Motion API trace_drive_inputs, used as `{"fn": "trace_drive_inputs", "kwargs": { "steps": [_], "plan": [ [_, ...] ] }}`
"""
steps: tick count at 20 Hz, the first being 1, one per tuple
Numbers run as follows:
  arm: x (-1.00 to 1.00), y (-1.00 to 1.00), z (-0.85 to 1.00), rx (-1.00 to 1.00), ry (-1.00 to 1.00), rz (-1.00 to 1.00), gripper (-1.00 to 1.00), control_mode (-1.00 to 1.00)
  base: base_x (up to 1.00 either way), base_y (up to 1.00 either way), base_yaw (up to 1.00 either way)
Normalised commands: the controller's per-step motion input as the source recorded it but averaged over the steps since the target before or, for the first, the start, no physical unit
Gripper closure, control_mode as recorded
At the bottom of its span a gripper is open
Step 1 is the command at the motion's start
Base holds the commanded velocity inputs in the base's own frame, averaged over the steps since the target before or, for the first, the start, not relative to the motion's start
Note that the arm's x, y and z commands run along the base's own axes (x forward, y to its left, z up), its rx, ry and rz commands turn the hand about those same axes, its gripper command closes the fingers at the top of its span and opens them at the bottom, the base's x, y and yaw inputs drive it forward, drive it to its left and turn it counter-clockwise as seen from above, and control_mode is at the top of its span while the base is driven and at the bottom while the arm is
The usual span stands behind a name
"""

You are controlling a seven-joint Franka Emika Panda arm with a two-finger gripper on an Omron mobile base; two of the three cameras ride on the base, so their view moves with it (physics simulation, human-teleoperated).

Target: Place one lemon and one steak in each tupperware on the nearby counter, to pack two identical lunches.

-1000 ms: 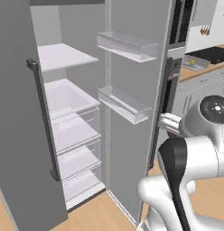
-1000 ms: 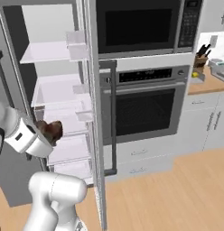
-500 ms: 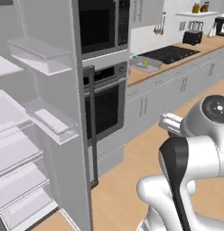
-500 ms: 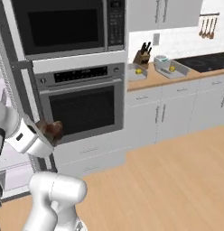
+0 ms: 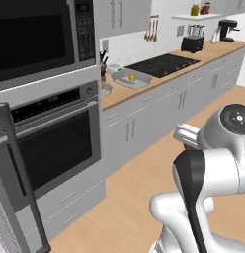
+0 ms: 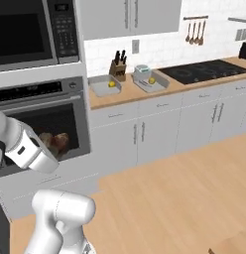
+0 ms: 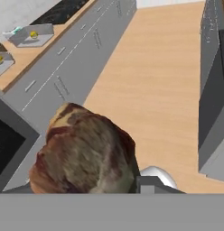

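Observation:
My gripper [image 6: 49, 145] is shut on a brown marbled steak [image 6: 59, 140], held low in front of the oven. In the hand view the steak [image 7: 82, 155] bulges close up and hides most of the fingers. Two pale-grey tupperware trays sit on the wood-grain counter [image 6: 140, 93]: the left tupperware [image 6: 102, 88] holds a lemon [image 6: 111, 84], and the right tupperware [image 6: 151, 83] holds a lemon [image 6: 152, 80]. The hand view shows both trays far off, one tupperware [image 7: 31, 37] and another tupperware [image 7: 2, 64]. The left base view shows one tupperware [image 5: 130, 80] with its lemon [image 5: 131, 77].
A wall oven [image 6: 45, 119] and a microwave [image 6: 26, 30] stand left of the counter. A knife block [image 6: 118, 69] sits behind the trays, and a black cooktop [image 6: 204, 71] lies to the right. An open fridge door [image 5: 18, 197] hangs at the left. Wood floor [image 6: 184, 188] stretches ahead.
The whole picture has swung from the open fridge to the oven and counter, so the base has turned. The steak stays in the gripper.

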Motion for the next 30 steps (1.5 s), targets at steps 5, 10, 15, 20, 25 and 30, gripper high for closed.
{"fn": "trace_drive_inputs", "kwargs": {
  "steps": [5, 10, 15, 20, 25, 30],
  "plan": [
    [0.00, 0.00, 0.00, 0.00, 0.00, 0.00, 1.00, 1.00, 1.00, -0.47, 0.09],
    [0.00, 0.00, 0.00, 0.00, 0.00, 0.00, 1.00, 1.00, 1.00, -0.18, 0.19],
    [0.00, 0.00, 0.00, 0.00, 0.00, 0.00, 1.00, 1.00, 1.00, -0.22, 0.19],
    [0.00, 0.00, 0.00, 0.00, 0.00, 0.00, 1.00, 1.00, 1.00, -0.37, 0.16],
    [0.00, 0.00, 0.00, 0.00, 0.00, 0.00, 1.00, 1.00, 1.00, -0.09, 0.38],
    [0.00, 0.00, 0.00, 0.00, 0.00, 0.00, 1.00, 1.00, 1.00, 0.00, 0.61]
  ]
}}
